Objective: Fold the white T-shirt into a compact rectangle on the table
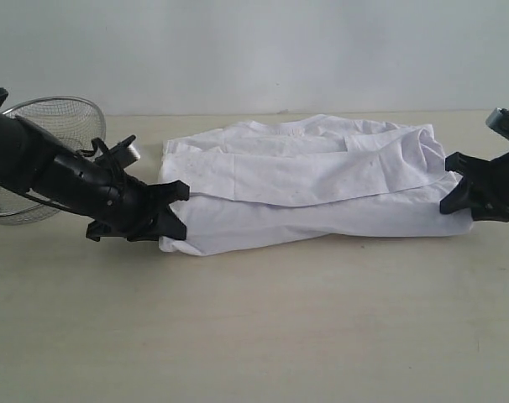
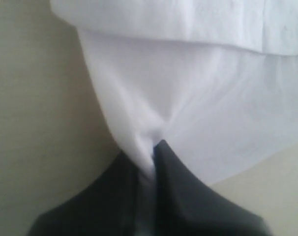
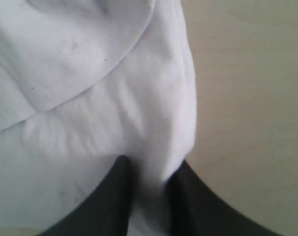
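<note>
The white T-shirt (image 1: 313, 180) lies folded in a long band on the worktop (image 1: 254, 336); the left claw (image 1: 175, 210) is clenched on the shirt's left end; the right claw (image 1: 452, 185) grasps bunched cloth at its right end; a wire-mesh bowl (image 1: 61, 113) stands beyond the shirt's left end.

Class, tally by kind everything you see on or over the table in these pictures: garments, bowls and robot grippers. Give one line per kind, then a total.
white T-shirt: 1
silver wire-mesh bowl: 1
black grippers: 2, the left gripper and the right gripper
Total: 4
</note>
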Controlling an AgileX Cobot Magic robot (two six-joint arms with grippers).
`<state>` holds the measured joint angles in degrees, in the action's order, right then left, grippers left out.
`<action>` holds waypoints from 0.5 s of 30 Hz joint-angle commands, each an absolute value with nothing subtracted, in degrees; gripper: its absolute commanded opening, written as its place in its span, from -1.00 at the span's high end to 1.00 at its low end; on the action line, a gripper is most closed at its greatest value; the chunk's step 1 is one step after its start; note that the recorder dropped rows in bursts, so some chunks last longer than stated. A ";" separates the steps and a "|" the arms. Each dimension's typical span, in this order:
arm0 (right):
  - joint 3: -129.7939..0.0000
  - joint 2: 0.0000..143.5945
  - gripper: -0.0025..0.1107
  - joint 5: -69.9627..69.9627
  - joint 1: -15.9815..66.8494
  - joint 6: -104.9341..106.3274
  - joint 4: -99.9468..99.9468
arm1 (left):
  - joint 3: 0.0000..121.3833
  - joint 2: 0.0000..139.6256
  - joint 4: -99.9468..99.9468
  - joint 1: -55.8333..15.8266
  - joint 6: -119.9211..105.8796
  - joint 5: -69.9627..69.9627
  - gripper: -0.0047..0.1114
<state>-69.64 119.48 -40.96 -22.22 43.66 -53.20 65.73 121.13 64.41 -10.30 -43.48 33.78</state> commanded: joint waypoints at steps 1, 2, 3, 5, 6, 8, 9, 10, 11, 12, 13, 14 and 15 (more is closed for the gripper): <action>-69.31 119.49 0.95 -41.70 -22.20 44.41 -52.16 | 65.34 122.00 61.68 -10.72 -43.69 33.02 0.84; -69.31 119.49 0.96 -42.09 -22.20 44.28 -51.81 | 65.34 122.00 61.46 -10.72 -43.69 33.26 0.84; -69.31 119.49 0.96 -42.80 -22.20 43.99 -51.69 | 65.34 121.90 61.45 -10.72 -43.69 33.46 0.84; -69.31 119.14 0.96 -43.73 -22.20 43.69 -51.16 | 65.34 121.65 60.21 -10.72 -42.98 34.17 0.84; -69.31 118.86 0.96 -44.31 -22.20 43.37 -50.66 | 65.34 121.24 58.48 -10.72 -41.71 34.17 0.84; -69.31 118.30 0.96 -45.09 -22.20 41.51 -48.19 | 65.34 120.29 53.55 -10.72 -38.53 34.17 0.84; -69.31 117.87 0.96 -45.22 -22.20 39.74 -46.20 | 65.34 119.73 50.95 -10.72 -36.97 34.17 0.84; -69.31 117.77 0.96 -45.59 -22.20 38.21 -44.72 | 65.34 119.32 48.95 -10.72 -35.99 34.31 0.84; -69.31 117.26 0.96 -45.98 -22.20 36.93 -43.33 | 65.34 118.75 46.65 -10.60 -34.64 34.46 0.84; -69.20 116.97 0.96 -46.81 -22.20 36.61 -42.57 | 65.34 118.16 44.71 -10.60 -33.76 35.05 0.84; -69.08 116.46 0.96 -47.45 -22.20 36.50 -42.14 | 65.34 117.74 43.59 -10.60 -33.43 35.88 0.84; -68.61 115.94 0.96 -48.20 -22.20 36.50 -42.13 | 65.34 117.22 42.32 -10.60 -33.14 36.67 0.84; -68.04 115.26 0.96 -48.50 -22.20 36.50 -42.13 | 65.34 117.04 41.58 -10.60 -32.77 37.59 0.84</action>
<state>-69.31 117.53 -47.35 -22.22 37.23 -44.22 65.73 118.28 46.58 -10.57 -34.64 35.56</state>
